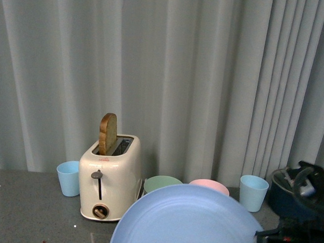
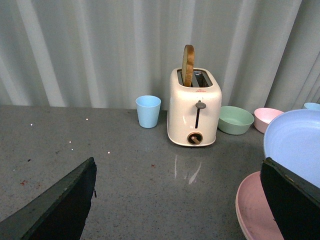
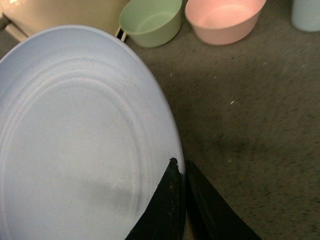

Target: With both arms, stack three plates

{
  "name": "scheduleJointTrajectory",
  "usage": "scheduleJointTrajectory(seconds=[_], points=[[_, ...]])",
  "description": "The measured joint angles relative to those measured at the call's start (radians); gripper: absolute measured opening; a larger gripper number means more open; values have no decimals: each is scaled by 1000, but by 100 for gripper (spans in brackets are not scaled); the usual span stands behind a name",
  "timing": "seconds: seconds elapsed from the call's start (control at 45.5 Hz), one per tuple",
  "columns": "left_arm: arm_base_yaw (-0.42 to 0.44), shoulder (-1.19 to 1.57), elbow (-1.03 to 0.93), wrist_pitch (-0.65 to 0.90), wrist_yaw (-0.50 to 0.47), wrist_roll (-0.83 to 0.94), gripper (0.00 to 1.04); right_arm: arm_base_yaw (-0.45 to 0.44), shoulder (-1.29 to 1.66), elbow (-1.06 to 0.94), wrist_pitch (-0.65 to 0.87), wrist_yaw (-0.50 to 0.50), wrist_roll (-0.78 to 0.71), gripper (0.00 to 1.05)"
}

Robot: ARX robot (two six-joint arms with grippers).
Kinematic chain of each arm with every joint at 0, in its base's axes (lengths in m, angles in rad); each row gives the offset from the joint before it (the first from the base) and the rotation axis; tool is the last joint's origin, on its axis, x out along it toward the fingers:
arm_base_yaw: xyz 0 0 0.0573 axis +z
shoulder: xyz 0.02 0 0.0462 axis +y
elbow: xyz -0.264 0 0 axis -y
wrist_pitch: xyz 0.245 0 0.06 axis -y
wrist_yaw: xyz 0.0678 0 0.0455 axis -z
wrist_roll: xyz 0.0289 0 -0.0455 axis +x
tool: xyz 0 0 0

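One light blue plate (image 3: 75, 140) is pinched at its rim by the right gripper (image 3: 180, 167); the left gripper (image 2: 178, 162) is spread wide, empty.

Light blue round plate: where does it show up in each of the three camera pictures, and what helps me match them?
Front view: the light blue round plate fills the bottom middle.
Left wrist view: cut off at the frame's edge, overlapping a pink round plate.
Right wrist view: it fills most of the picture.
Shared landmark: the small green bowl behind it.
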Motion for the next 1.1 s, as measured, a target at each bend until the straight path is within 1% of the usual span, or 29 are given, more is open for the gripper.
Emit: scheduleJointTrajectory(seconds=[0.132,0.198,0.527,0.945,1.098], points=[[0,0,0,0,0,0,98,55,67,8,23,2,27,3],[0,0,0,0,0,0,98,66,95,18,27,2,40,3],[0,0,0,0,0,0,98,71,147,31,37,-19,80,3],[0,0,0,0,0,0,98,115,199,45,27,-16,92,3],[0,0,0,0,0,0,98,118,216,45,25,-16,92,3]])
